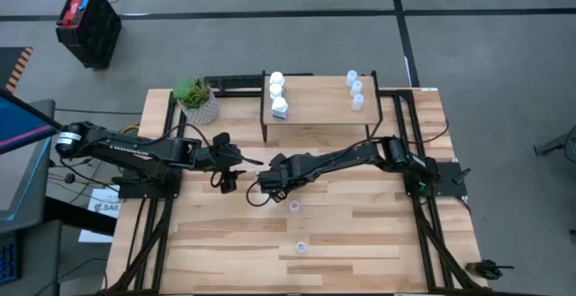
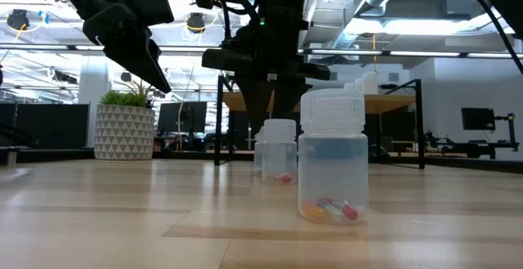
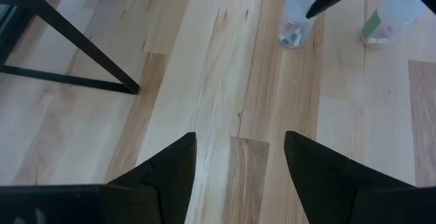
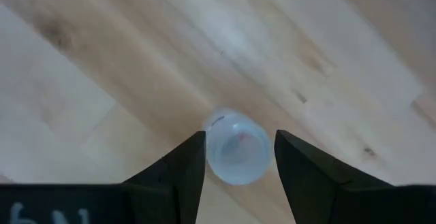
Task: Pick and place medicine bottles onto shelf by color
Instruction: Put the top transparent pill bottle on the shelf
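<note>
At table centre, the right gripper (image 4: 235, 157) stood released astride a small translucent pale bottle (image 4: 236, 148), which the high view hid; the left gripper (image 3: 238, 157) waited unclenched nearby.

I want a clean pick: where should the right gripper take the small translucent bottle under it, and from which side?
Probably from straight above, closing on its round sides. The bottle stands upright on the table, cap up, and the right gripper hangs over it with open fingers on either side. The left gripper waits aside.

bottle (image 1: 260, 194) mostly hidden under right gripper (image 1: 259, 193) | shelf (image 3: 65, 40) cut off
</note>
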`<action>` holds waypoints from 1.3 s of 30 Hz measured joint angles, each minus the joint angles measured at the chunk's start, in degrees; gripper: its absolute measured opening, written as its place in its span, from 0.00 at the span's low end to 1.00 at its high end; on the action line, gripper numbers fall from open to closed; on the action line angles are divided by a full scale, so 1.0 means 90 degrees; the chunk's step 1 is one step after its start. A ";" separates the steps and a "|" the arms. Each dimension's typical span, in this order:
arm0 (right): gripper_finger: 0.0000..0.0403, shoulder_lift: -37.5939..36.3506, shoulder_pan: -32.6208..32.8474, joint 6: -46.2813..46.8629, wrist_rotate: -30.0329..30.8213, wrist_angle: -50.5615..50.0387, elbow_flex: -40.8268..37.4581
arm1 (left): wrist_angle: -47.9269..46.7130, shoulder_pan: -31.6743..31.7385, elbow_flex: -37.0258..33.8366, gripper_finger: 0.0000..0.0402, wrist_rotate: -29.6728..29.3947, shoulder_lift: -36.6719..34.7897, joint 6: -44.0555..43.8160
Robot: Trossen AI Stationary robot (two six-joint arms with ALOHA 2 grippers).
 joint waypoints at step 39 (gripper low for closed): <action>0.39 0.0177 -0.0305 -0.2133 0.0302 -0.1642 0.1208 | -0.0007 0.0001 0.0000 0.52 0.0000 0.0000 0.0002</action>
